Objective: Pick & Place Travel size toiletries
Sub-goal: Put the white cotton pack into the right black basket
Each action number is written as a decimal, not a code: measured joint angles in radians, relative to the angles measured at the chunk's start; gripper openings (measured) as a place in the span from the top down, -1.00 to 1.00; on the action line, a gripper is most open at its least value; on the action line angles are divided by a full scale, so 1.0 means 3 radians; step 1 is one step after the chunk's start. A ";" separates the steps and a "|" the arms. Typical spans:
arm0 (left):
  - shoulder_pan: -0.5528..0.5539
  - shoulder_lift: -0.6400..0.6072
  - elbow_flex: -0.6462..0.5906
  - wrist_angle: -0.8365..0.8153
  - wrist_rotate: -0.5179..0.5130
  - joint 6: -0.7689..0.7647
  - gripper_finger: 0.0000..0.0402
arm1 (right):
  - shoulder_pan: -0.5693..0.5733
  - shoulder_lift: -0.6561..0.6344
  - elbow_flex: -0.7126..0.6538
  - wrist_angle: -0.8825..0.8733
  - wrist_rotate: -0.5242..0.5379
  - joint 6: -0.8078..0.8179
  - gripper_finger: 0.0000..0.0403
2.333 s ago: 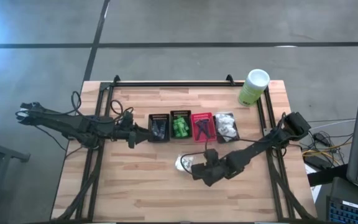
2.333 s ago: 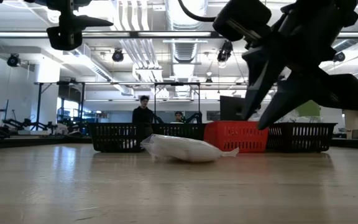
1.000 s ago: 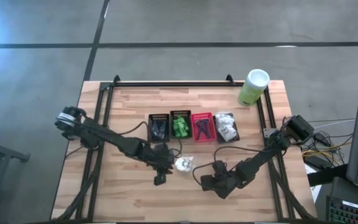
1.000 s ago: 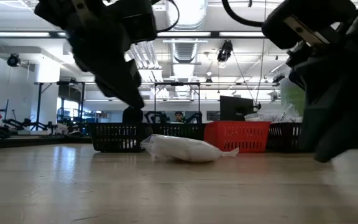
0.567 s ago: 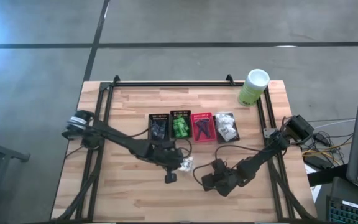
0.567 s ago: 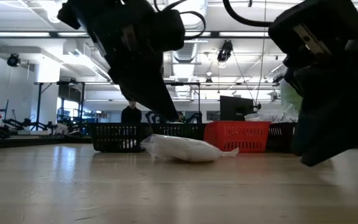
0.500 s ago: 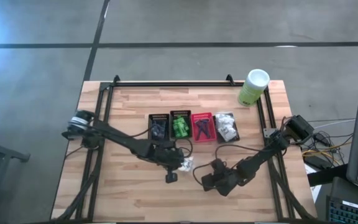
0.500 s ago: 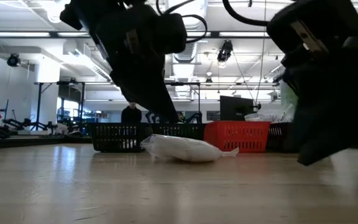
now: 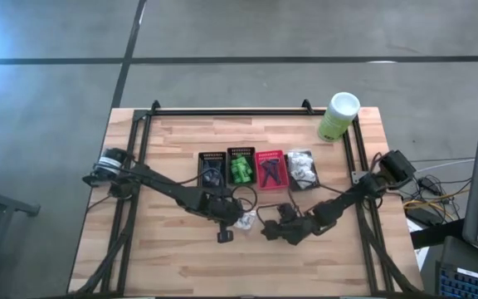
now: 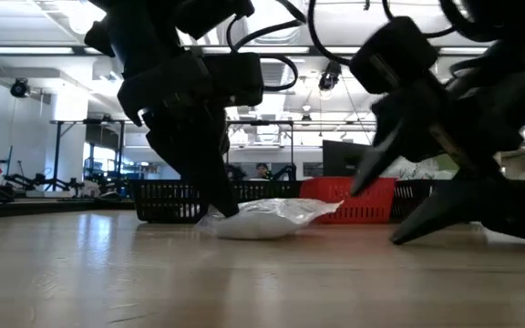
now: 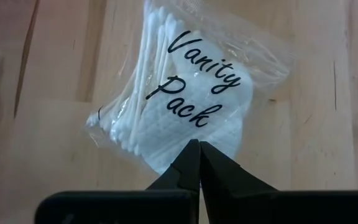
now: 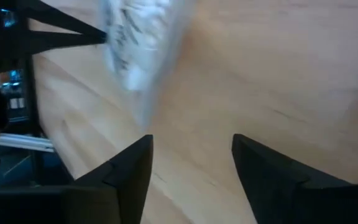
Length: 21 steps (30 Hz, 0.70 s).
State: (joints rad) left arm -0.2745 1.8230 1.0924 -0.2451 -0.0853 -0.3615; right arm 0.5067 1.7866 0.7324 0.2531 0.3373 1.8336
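Wooden worktop [image 9: 181, 249] with black frame rails. Left arm reaching in from the left edge; left gripper [image 9: 237, 223] low at the centre, fingers [image 11: 194, 168] pressed together on the edge of a clear packet [image 11: 185, 99] of cotton swabs and pads lettered "Vanity Pack", pinching its plastic. Packet resting on the worktop just in front of the basket row, one end lifted slightly in the low view [image 10: 262, 217]. Row of four small baskets beyond, left to right: black basket [image 9: 212, 169] with dark sticks, black basket [image 9: 241, 167] with bright green bottles, red basket [image 9: 270, 169] with dark sticks, black basket [image 9: 302, 169] with white packets. Right gripper [image 9: 269, 230] just beside the packet on its right, low over the worktop, fingers [image 12: 126, 168] spread apart, holding nothing. Pale-green canister [image 9: 338, 116] with white lid upright at the far right corner.
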 joint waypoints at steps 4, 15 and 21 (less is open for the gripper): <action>0.0003 0.0032 0.0000 0.0021 0.0015 0.0015 0.95 | -0.0138 0.0003 -0.0001 0.0230 -0.0007 -0.0189 -0.12; 0.0009 0.0073 0.0000 0.0149 0.0073 -0.0042 0.96 | -0.0489 0.0004 -0.0008 0.0143 -0.0215 -0.0549 -0.04; 0.0027 0.0073 -0.0005 0.0193 0.0074 -0.0034 0.95 | -0.0610 0.0004 0.0026 0.0140 -0.0357 -0.0743 0.05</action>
State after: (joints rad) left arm -0.2663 1.8450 1.0909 -0.1873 -0.0631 -0.3718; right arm 0.3239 1.7878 0.7404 0.2951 0.2303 1.6108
